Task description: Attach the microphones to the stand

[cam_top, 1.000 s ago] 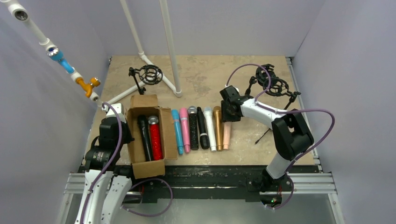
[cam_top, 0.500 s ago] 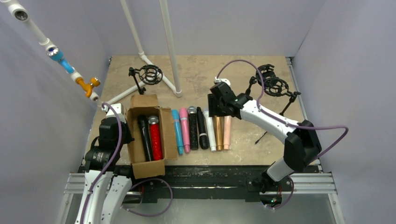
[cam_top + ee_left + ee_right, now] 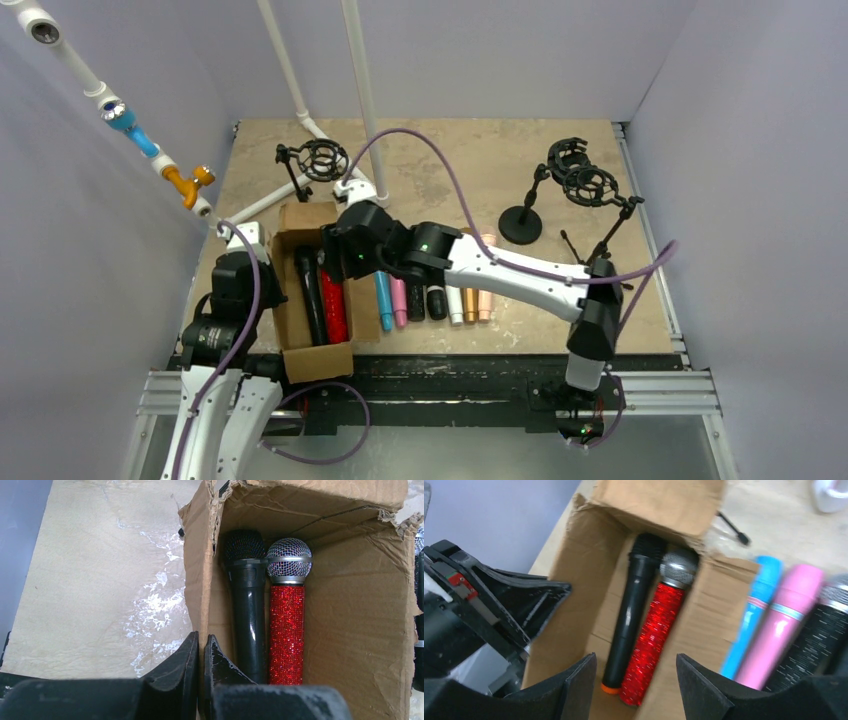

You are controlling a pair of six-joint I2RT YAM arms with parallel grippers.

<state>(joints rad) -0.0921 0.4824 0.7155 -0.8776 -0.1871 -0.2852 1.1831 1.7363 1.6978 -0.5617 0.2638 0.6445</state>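
Observation:
A cardboard box [image 3: 292, 330] at the left holds a black microphone [image 3: 311, 300] and a red glitter microphone [image 3: 333, 308]. My right gripper [image 3: 340, 255] hovers open over them; in the right wrist view its jaws [image 3: 635, 656] straddle the black microphone [image 3: 634, 600] and the red one [image 3: 659, 620] without touching. My left gripper [image 3: 202, 645] is shut on the box's left wall [image 3: 197, 580]. Blue [image 3: 383, 295], pink [image 3: 399, 303], black, white [image 3: 455, 303], gold and peach [image 3: 485, 300] microphones lie in a row right of the box, their heads hidden under my right arm.
A stand with a round base [image 3: 520, 225] and a black shock mount [image 3: 578, 170] is at the back right, beside a tripod stand [image 3: 600, 245]. Another shock-mount stand [image 3: 322, 160] is behind the box. White PVC pipes [image 3: 360, 90] rise at the back.
My right arm has swung left from the gold and peach microphones to above the box. The left gripper and the box have not moved.

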